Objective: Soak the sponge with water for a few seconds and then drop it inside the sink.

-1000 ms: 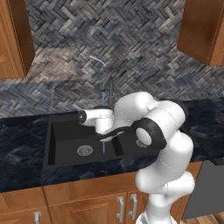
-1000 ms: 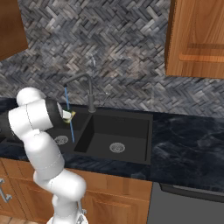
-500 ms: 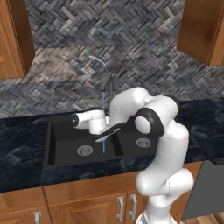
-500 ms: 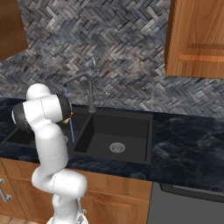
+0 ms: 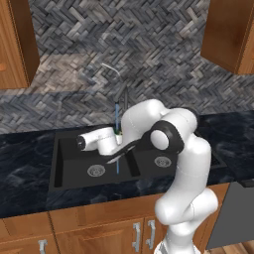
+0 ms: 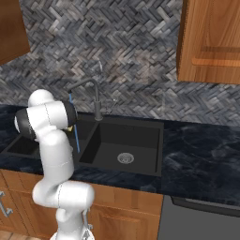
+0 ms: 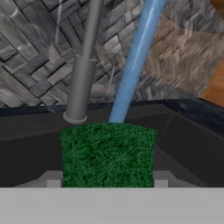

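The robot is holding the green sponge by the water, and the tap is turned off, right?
Not quite. The tap is on: the hand view shows a blue stream of water running down by the sponge that the gripper holds over the sink.

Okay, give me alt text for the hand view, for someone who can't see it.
A green scrub-faced sponge sits between the gripper's fingertips, with a thin light-blue water stream falling just behind it. A slim dark faucet post stands left, before a grey herringbone tile wall.

Herringbone stone backsplash [image 5: 149,54] behind a dark marbled countertop [image 6: 201,164], wood upper cabinets [image 6: 211,42], doors with silver handles [image 5: 144,233] below.
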Tool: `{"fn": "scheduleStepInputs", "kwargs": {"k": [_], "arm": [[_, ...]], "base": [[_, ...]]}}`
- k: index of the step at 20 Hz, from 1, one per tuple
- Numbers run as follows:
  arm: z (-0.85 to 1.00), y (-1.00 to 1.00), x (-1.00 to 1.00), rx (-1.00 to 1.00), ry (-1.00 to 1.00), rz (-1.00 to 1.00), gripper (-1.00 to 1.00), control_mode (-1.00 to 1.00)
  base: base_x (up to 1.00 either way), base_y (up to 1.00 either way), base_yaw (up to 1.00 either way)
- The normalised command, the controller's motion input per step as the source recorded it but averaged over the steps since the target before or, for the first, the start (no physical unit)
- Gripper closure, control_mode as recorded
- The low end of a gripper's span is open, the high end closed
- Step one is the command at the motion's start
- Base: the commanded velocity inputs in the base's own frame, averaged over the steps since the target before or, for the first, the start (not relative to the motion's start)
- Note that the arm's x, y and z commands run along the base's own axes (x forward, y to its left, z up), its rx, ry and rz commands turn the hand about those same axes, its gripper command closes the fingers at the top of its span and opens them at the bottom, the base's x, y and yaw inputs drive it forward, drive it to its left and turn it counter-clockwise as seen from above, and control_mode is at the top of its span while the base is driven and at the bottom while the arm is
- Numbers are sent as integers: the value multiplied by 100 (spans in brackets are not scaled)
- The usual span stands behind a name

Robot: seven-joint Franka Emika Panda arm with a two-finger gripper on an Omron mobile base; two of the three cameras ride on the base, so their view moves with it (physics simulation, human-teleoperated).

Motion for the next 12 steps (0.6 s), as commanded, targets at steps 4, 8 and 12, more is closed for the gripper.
{"fn": "scheduleStepInputs", "kwargs": {"k": [4, 8, 12], "arm": [[-1, 0, 0, 0, -19, 0, 100, -100], [-8, 0, 0, 0, -8, 0, 100, -100], [-1, -20, 1, 0, 1, 0, 100, -100]], "base": [[0, 0, 0], [0, 0, 0], [0, 0, 0]]}}
